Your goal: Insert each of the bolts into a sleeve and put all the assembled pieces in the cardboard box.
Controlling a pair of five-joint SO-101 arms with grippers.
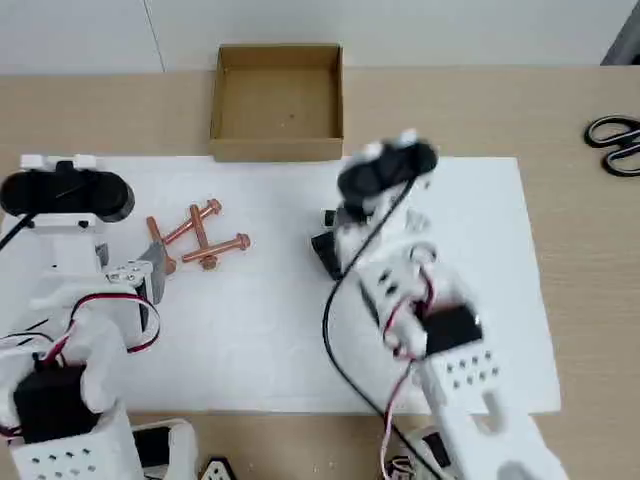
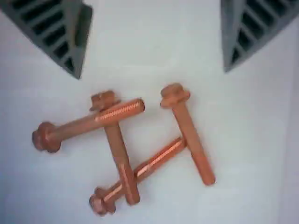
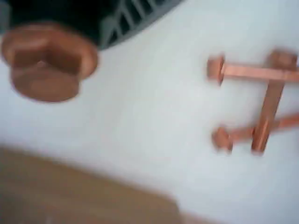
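Several copper bolts (image 2: 126, 144) lie crossed in a loose pile on the white sheet (image 1: 260, 340), left of centre (image 1: 200, 235). My left gripper (image 2: 154, 51) hangs open just above them, its grey fingers (image 2: 60, 37) spread wide; from above it sits at the pile's near-left side (image 1: 155, 268). My right gripper (image 1: 328, 255) is near the sheet's middle, shut on a copper bolt (image 3: 46, 65) whose flanged head shows large and close under a dark finger (image 3: 126, 18). The pile (image 3: 261, 102) lies farther off in that view. The open cardboard box (image 1: 278, 145) stands at the back centre.
Black scissors (image 1: 615, 140) lie on the bare table at the far right. The cardboard box's side (image 3: 70, 191) shows beyond the sheet in the right wrist view. Cables trail from the right arm (image 1: 345, 370) across the sheet's front.
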